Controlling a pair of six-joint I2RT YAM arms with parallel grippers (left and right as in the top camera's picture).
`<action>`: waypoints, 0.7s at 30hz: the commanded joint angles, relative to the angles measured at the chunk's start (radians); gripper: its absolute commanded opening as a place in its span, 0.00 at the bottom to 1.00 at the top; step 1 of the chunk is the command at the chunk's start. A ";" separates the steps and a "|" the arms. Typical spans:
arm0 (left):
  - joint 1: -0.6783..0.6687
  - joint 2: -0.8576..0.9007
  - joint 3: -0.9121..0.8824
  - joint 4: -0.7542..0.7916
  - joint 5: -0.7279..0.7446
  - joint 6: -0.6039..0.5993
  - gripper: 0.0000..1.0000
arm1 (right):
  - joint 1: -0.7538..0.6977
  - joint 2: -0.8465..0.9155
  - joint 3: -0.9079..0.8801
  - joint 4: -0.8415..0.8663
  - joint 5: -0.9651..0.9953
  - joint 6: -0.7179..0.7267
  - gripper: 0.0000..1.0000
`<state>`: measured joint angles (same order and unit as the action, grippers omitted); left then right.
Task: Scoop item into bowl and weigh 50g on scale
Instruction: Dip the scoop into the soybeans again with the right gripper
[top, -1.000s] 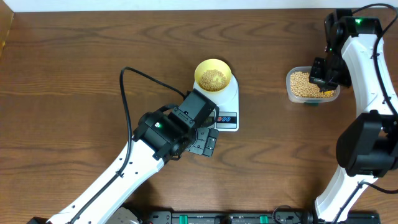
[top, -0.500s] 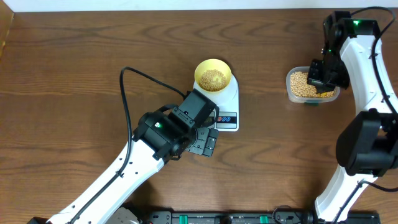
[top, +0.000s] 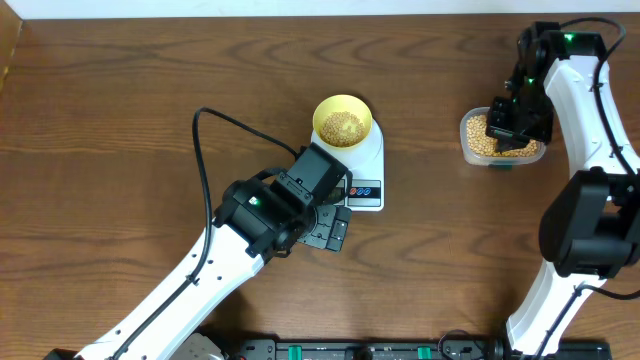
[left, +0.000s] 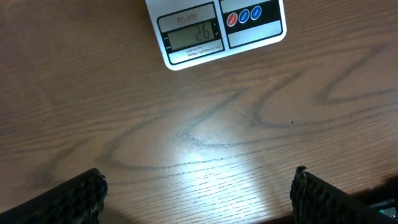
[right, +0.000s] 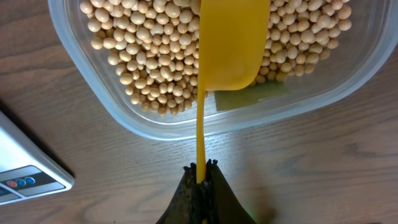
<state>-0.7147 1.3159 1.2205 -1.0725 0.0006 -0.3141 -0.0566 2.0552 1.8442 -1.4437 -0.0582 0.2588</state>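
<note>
The right gripper (right: 202, 169) is clenched on a yellow scoop (right: 230, 50) over beans (right: 137, 56) in a clear tub (right: 155, 127). The left gripper (left: 199, 190), released, hovers beside the scale (left: 221, 31) bearing the bowl (top: 343, 122).

At the top edge only one end of the white scale (left: 214, 31) is visible, with its grey display (left: 191, 35) and the red and blue buttons (left: 244, 15) beside it; the digits are too faint to read surely. Below it lies the brown wooden table (left: 205, 106). The left gripper (left: 198, 180) stands wide apart above the wood, holding nothing, its dark fingers (left: 68, 199) in the two bottom corners
</note>
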 joint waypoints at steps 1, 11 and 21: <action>0.003 0.006 0.013 -0.002 -0.012 0.009 0.97 | -0.019 0.017 -0.010 0.001 -0.044 -0.033 0.01; 0.003 0.006 0.013 -0.002 -0.013 0.009 0.96 | -0.093 0.035 -0.011 0.001 -0.167 -0.104 0.01; 0.003 0.006 0.013 -0.002 -0.013 0.009 0.97 | -0.095 0.057 -0.014 0.000 -0.216 -0.141 0.01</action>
<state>-0.7143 1.3159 1.2205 -1.0725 0.0006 -0.3141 -0.1516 2.0804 1.8442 -1.4483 -0.2333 0.1505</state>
